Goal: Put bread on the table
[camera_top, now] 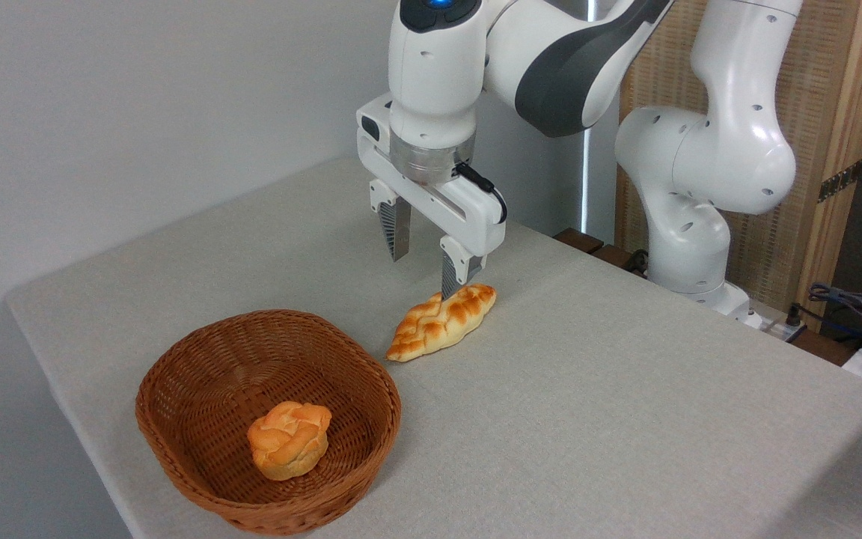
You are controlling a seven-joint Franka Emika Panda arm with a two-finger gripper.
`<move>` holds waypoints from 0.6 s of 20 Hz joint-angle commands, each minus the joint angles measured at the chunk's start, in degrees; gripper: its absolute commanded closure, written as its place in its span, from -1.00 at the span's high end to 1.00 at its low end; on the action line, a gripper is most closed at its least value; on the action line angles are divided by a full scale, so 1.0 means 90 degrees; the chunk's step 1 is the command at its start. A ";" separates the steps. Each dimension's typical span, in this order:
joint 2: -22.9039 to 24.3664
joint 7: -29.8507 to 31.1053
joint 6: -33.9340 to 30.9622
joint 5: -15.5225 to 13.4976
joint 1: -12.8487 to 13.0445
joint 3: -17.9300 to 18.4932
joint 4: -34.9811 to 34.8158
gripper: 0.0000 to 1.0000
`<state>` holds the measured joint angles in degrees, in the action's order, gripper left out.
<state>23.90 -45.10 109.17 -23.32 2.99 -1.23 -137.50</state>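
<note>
Wicker basket (199, 464): bun (289, 439) inside | bread (442, 322) on table (625, 389) | tool (426, 271) spread, empty

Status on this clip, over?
Gripper open, just above the loaf. Long braided golden loaf lying on grey-beige table, outside brown wicker basket. Nothing obstructing.

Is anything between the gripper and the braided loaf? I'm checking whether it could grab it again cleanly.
Nothing visible. The open gripper hangs just above the bread, which lies on the table beside the basket. The bun sits inside the basket, off to the side.
</note>
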 commanded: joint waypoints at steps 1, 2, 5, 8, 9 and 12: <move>0.0021 0.0138 -0.0118 0.0081 0.0117 0.0049 0.0306 1.00; 0.0001 0.0148 -0.0118 0.0081 0.0117 0.0049 0.0442 1.00; -0.0018 0.0148 -0.0128 0.0100 0.0117 0.0098 0.0843 1.00; -0.0125 0.0138 -0.0206 0.0655 0.0098 0.0117 0.1360 1.00; -0.0164 0.0129 -0.0206 0.0802 0.0098 0.0127 0.1517 1.00; -0.0447 0.0129 -0.0410 0.1193 0.0088 0.0118 0.2072 1.00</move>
<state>23.37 -45.03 109.08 -16.13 3.39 -0.76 -125.06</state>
